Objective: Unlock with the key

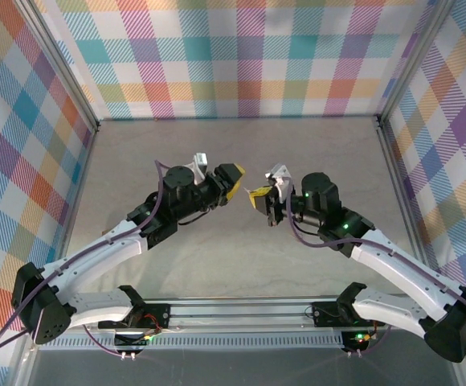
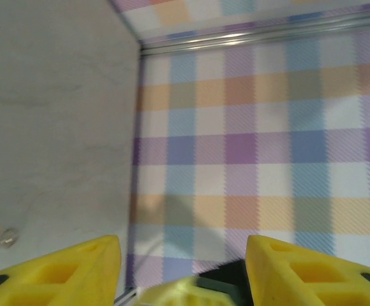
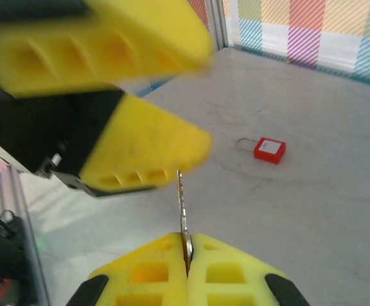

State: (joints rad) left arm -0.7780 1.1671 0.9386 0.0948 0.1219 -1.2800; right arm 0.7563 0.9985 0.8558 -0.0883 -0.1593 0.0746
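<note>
1. Pinched tight in the closed right gripper [image 3: 187,245]: the key [image 3: 181,201], pointing sideways, off the table [image 3: 319,217].
2. Open and holding nothing: the left gripper [image 2: 184,258], just beside the key.
3. Probably thin, stiff, light and slippery; best held by the flat head.
4. Counted: one key, one red lock [image 3: 269,150] lying on the table.

No text, number, brand or sign can be read. A pale label [image 3: 272,147] is seen on the face of the red padlock [image 3: 259,152], but whatever may be printed on it is too small and blurred to be made out.
</note>
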